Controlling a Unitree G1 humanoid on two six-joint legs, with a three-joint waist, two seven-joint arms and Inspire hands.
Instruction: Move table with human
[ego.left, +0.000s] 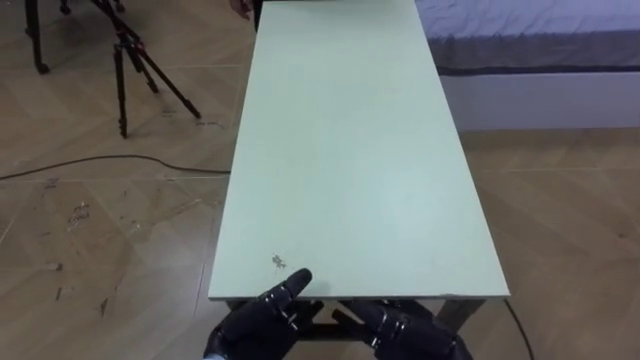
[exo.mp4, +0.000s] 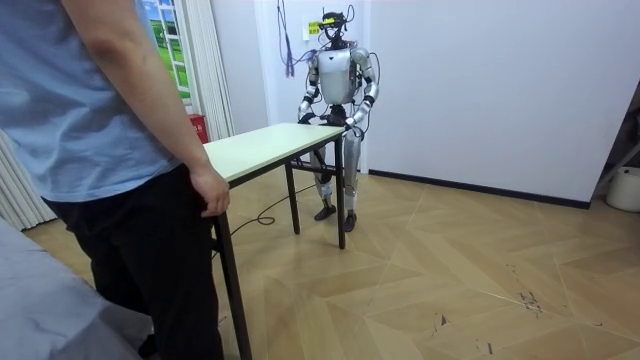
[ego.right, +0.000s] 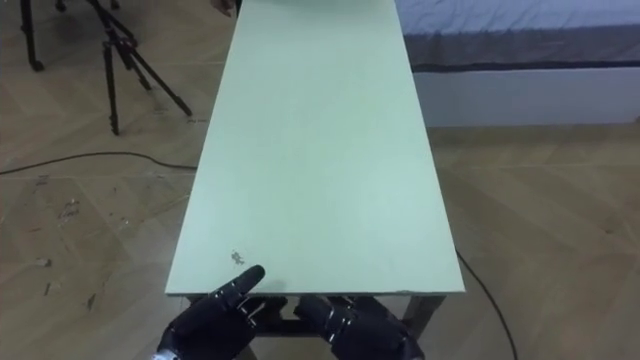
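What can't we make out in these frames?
- Left hand and right hand, eye views: partly cut off by the bottom frame.
- Person, room view: cut off above the shoulders by the top edge.

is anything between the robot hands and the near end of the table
Nothing visible: the left robot hand and right robot hand are both at the near edge of the table.
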